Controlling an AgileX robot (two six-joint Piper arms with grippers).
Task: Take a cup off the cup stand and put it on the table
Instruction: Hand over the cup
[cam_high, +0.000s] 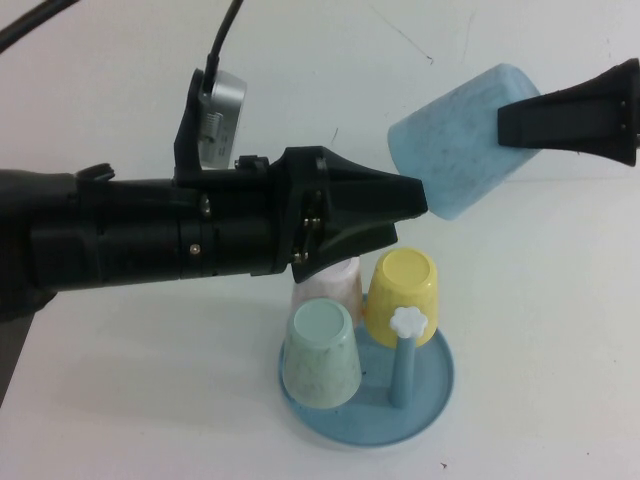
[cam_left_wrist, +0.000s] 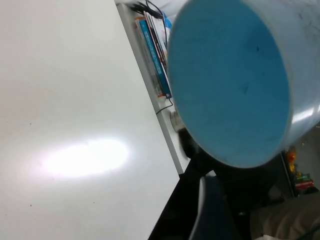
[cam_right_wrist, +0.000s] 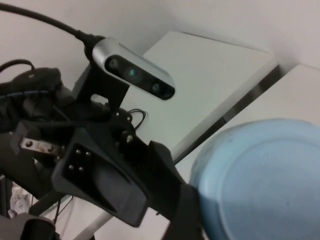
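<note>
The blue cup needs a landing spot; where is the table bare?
Bare table lies right of the cup stand, below the right claw holding the cup. The left claw crowds the middle above the stand.

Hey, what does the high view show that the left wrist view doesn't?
Only the high view shows the cup stand with its white-knobbed peg, the mint-green cup, the yellow cup, a pinkish cup behind them, and both arms: the left gripper at the mouth end of the cup, the right gripper on its other end. Only the left wrist view shows the cup's blue inside and books beyond the table edge. Both show the cup held tilted above the table.
</note>
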